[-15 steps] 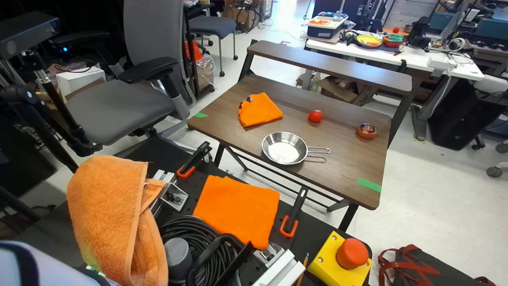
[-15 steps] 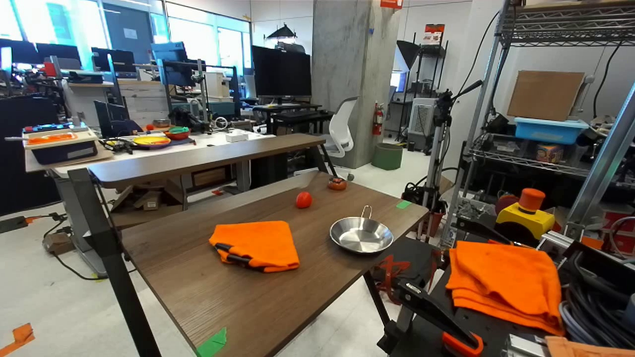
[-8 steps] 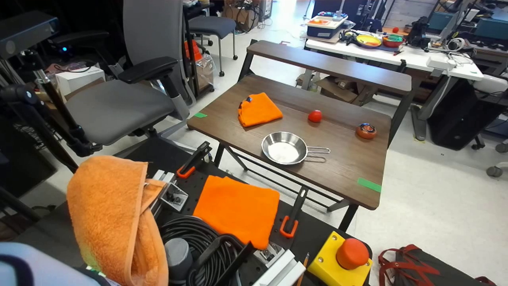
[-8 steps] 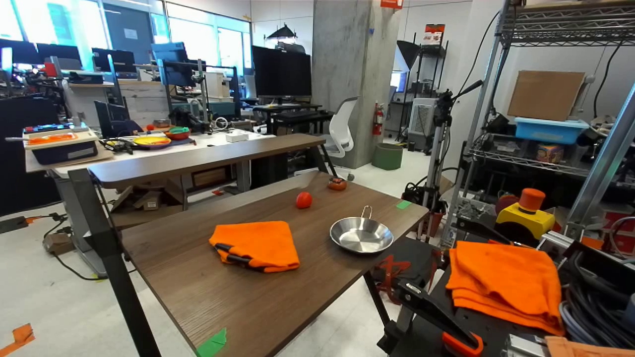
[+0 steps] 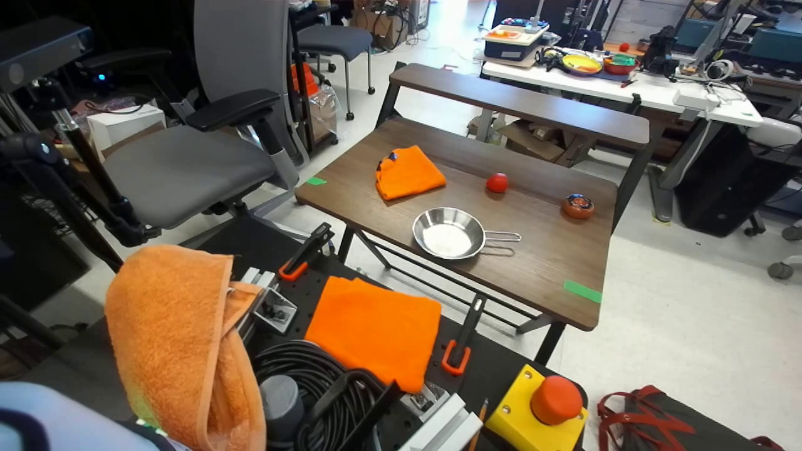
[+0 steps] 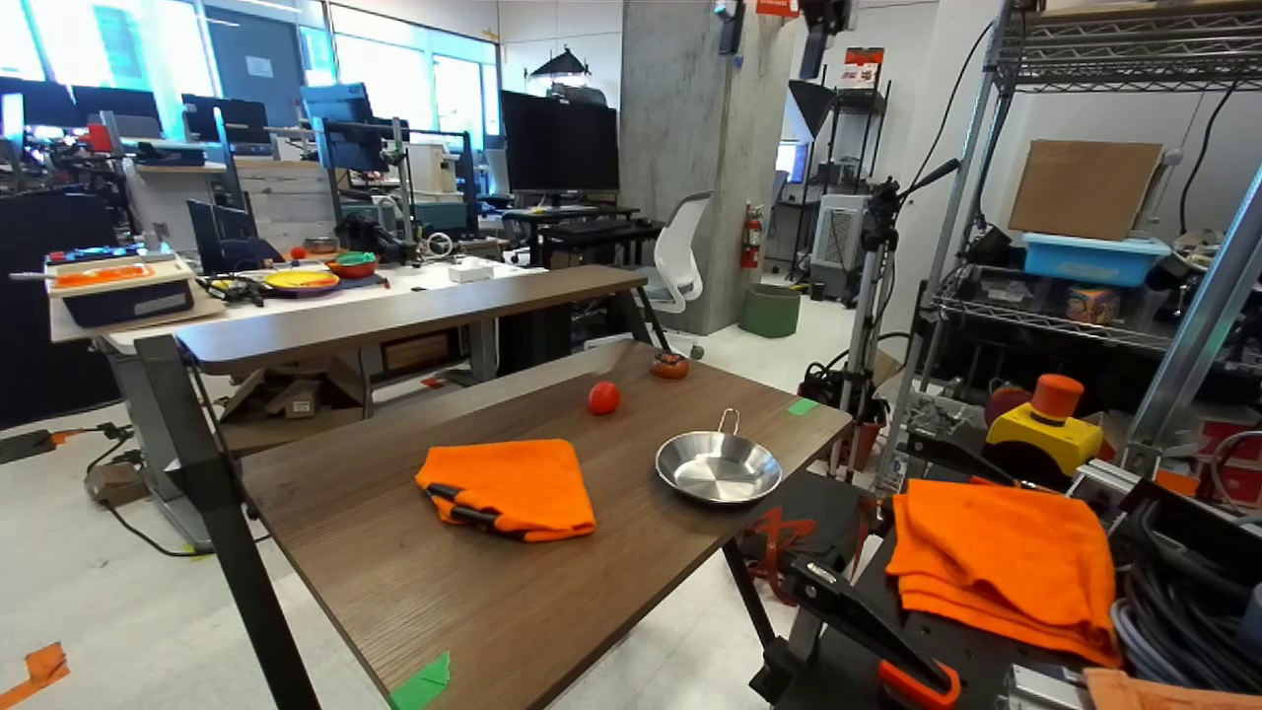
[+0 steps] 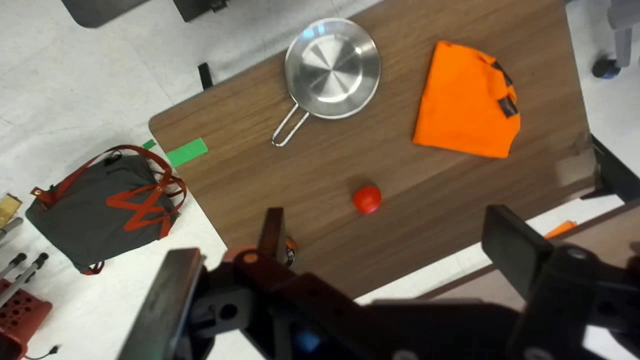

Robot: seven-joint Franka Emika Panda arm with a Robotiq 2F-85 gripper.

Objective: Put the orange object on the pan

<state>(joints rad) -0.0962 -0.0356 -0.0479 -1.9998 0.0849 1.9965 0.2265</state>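
A folded orange cloth with dark patches lies on the brown table in both exterior views [image 5: 410,174] [image 6: 513,488] and the wrist view [image 7: 462,102]. A round orange-brown object with a dark patterned top sits near the table's end in both exterior views [image 5: 578,207] [image 6: 670,366]; in the wrist view [image 7: 290,251] a finger mostly hides it. The steel pan with a wire handle [image 5: 448,235] [image 6: 718,468] [image 7: 332,70] holds nothing. My gripper [image 7: 384,215] is open and empty, high above the table. Its fingertips show at the top edge of an exterior view [image 6: 771,54].
A red ball [image 5: 497,183] [image 6: 603,397] [image 7: 367,200] sits on the table between the cloth and the round object. A raised shelf [image 5: 520,103] runs along one long side. A black bench with another orange cloth [image 5: 376,329], clamps and a yellow stop box [image 5: 532,410] stands beside the table.
My gripper's fingertips have come into view from above at the top edge of an exterior view. The cloth, pan, ball and round object have not moved.
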